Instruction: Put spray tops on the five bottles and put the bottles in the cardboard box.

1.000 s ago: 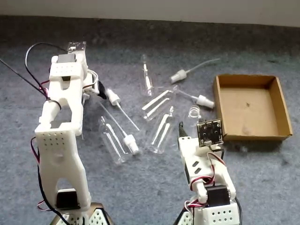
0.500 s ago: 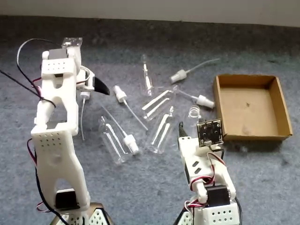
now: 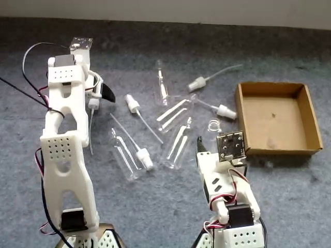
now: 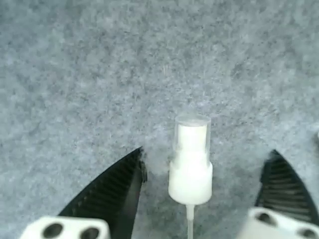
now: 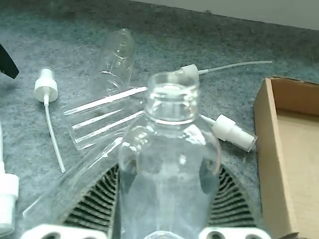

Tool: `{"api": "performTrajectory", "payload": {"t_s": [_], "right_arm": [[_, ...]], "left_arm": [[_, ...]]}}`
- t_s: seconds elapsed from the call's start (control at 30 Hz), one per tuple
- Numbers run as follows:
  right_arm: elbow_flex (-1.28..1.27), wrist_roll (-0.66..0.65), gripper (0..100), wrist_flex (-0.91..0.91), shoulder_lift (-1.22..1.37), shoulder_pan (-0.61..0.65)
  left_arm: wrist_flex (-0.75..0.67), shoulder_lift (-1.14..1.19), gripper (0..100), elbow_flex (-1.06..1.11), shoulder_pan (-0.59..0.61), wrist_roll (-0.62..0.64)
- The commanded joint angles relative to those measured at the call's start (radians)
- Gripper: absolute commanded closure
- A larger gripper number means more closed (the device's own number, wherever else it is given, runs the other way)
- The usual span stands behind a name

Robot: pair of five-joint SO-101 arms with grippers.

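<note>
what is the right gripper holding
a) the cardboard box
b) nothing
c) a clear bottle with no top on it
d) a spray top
C: in the right wrist view the clear bottle sits clamped between the jaws of the right gripper, and its neck is open with no spray top on it.
</note>
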State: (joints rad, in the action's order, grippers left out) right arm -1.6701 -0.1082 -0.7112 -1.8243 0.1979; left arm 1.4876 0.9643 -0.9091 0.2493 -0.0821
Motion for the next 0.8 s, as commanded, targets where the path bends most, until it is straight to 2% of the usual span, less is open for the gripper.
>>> {"api": "performTrajectory", "payload": {"t_s": [0.0,0.1,0.6,0.77], "right_arm": [[-0.148,0.003,90.3,-0.002,-0.013,0.005],[-0.148,0.003,90.3,-0.002,-0.013,0.004],[-0.148,0.003,90.3,-0.004,-0.013,0.002],[-0.148,0.003,90.3,-0.005,-0.013,0.002]], "left_arm": [[-0.009,0.015,83,-0.085,0.010,-0.069],[0.026,0.016,86,-0.087,0.012,-0.100],[0.135,0.021,85,-0.087,0.010,-0.123],[0.058,0.022,96,-0.085,0.012,-0.123]]}}
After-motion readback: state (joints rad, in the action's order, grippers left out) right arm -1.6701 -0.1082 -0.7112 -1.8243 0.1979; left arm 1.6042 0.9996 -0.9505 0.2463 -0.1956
